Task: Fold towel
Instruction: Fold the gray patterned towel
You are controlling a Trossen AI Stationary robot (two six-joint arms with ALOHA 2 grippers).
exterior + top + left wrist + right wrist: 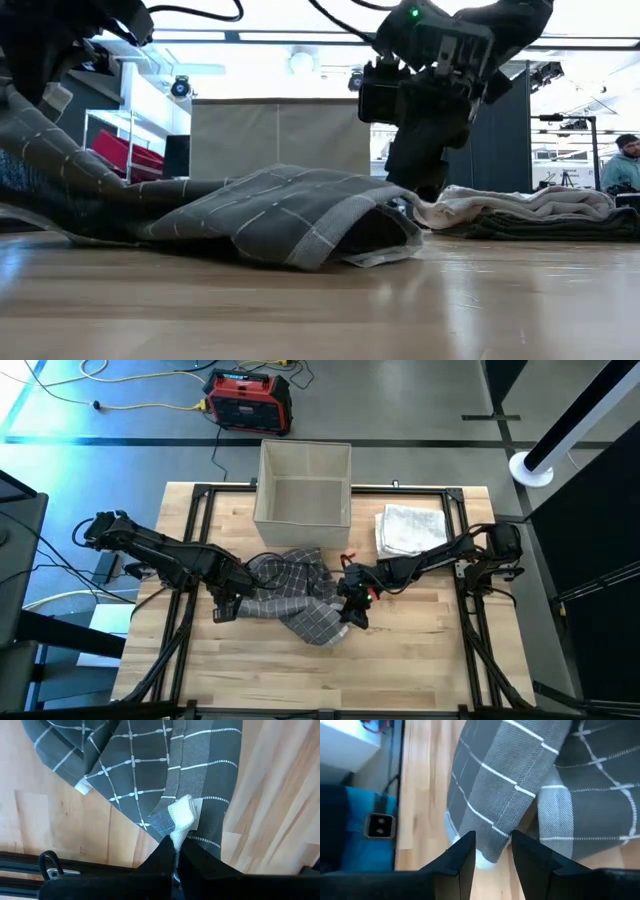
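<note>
Just in front of the bin (304, 482), the grey checked towel (290, 600) is lying bunched and unfolded, with the left gripper (228, 603) clamping one edge and the right gripper (352, 605) pinching another, jaws slightly apart, folding barely underway.

Left pincer (176, 851) clamped, right pincer (492, 845) clamped too

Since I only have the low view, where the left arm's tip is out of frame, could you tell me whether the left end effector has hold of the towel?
Observer: Yes, the left end effector is shut on a corner of the grey checked towel, by its white label.
Operator: And the right end effector?
Observer: Its fingers stand slightly apart, pinching a folded edge of the towel.
</note>
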